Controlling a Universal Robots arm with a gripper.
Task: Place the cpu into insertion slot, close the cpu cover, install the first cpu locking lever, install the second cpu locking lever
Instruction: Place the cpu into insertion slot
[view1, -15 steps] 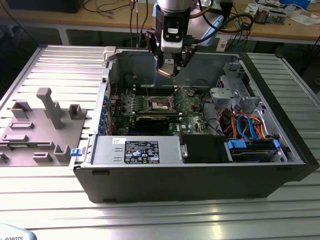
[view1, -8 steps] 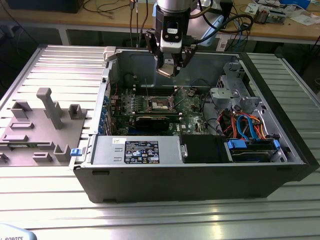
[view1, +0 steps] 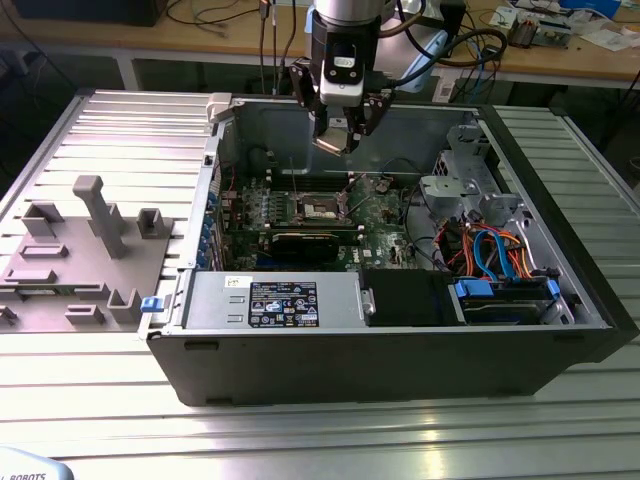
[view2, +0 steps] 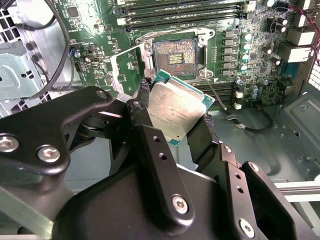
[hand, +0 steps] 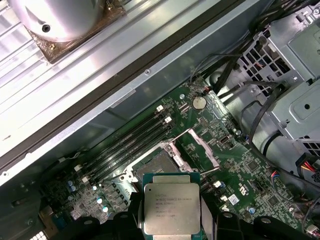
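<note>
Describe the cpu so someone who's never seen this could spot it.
Find the open computer case, then the black gripper hanging over its green motherboard. The cpu is the small square chip clamped in it, pale silver-faced with a green rim, unlike the dark empty socket below.

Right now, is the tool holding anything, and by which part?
The tool holds the cpu, pinched between its fingers at two opposite edges, metal face exposed.

In the exterior view, what the hand (view1: 338, 138) grips is small but visible. Its fingers (view2: 150, 145) cover a corner of the cpu (view2: 175, 107) in the second wrist view; the cpu hides part of the insertion slot (hand: 156, 162) in the first wrist view.
</note>
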